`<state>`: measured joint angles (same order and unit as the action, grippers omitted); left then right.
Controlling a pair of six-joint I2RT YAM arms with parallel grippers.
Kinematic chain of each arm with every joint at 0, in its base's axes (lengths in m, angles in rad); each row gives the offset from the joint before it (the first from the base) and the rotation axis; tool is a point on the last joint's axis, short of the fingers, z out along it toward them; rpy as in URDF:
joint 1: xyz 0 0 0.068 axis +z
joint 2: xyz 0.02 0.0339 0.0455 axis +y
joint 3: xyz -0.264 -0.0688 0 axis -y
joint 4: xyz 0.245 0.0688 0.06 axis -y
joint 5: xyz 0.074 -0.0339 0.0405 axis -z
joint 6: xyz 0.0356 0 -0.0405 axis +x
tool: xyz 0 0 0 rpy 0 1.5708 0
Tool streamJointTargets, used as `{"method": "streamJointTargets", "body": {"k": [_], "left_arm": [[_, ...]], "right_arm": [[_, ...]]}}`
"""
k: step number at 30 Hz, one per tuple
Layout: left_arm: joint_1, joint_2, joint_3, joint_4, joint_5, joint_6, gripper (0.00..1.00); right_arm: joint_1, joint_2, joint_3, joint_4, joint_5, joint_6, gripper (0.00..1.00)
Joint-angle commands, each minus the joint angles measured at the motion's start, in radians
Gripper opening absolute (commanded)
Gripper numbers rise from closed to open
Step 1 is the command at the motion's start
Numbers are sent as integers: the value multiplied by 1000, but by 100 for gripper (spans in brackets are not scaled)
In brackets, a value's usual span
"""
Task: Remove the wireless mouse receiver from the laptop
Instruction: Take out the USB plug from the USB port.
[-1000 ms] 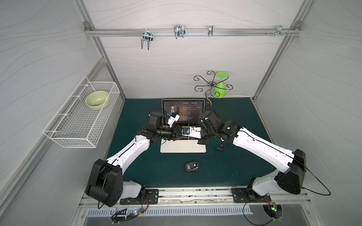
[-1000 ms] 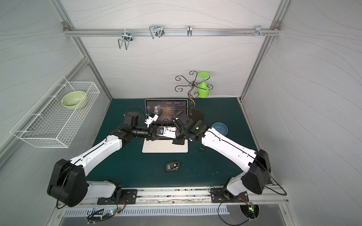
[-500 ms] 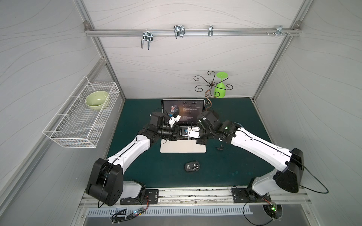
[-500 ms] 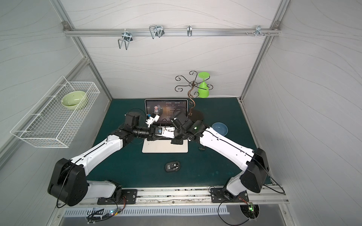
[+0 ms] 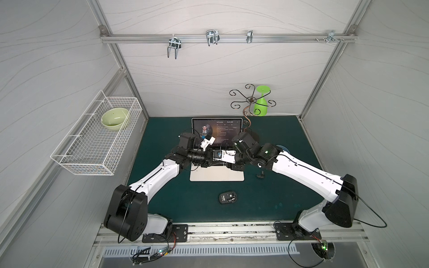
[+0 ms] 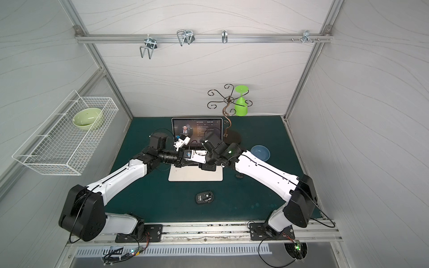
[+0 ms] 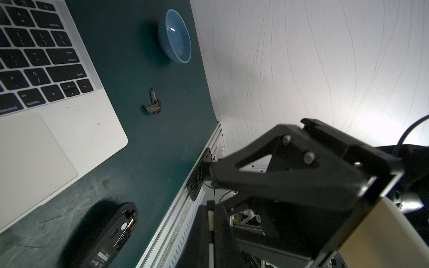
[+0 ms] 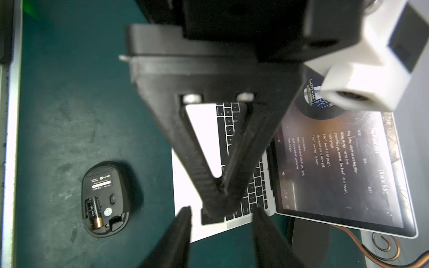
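Note:
The silver laptop (image 5: pixel 217 178) lies open mid-table, its screen lit. Both grippers meet above its keyboard. In the left wrist view my left gripper (image 7: pixel 210 206) is shut on a thin pale sliver with a dark tip, the wireless mouse receiver (image 7: pixel 210 219). In the right wrist view my right gripper (image 8: pixel 221 208) stands open, its fingers (image 8: pixel 183 232) on either side of the left gripper's tip. In both top views the left gripper (image 5: pixel 209 162) and right gripper (image 5: pixel 232 166) sit tip to tip; the receiver is too small to see there.
A black mouse (image 5: pixel 228 198) lies belly up in front of the laptop, with its loose battery cover (image 5: pixel 261 175) to the laptop's right. A blue bowl (image 6: pixel 260 152) sits further right. Behind are a hook stand with a green goblet (image 5: pixel 261 103) and a wall basket (image 5: pixel 97 137).
My left gripper has shut, and my right gripper has opened. Both arms stay nearly in place above the keyboard.

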<state>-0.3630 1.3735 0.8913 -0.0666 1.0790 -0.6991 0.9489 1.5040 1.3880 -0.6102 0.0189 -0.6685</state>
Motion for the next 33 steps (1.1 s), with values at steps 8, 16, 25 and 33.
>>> {"method": "streamJointTargets", "body": {"k": [8,16,25,33], "left_arm": [[69,1,66,45,102,76,0],[72,-58,60,275,234,2,0],[30,-85,84,277,246,26,0],[29,-94,90,275,244,31,0]], "right_arm": [[-270,-190,-44,110,-213,695,99],[-526,-197,-220,481,-1020,1311,80],[-389,-156,-227,543,-1063,1375,52],[-351,-133,-254,624,-1066,1419,42]]}}
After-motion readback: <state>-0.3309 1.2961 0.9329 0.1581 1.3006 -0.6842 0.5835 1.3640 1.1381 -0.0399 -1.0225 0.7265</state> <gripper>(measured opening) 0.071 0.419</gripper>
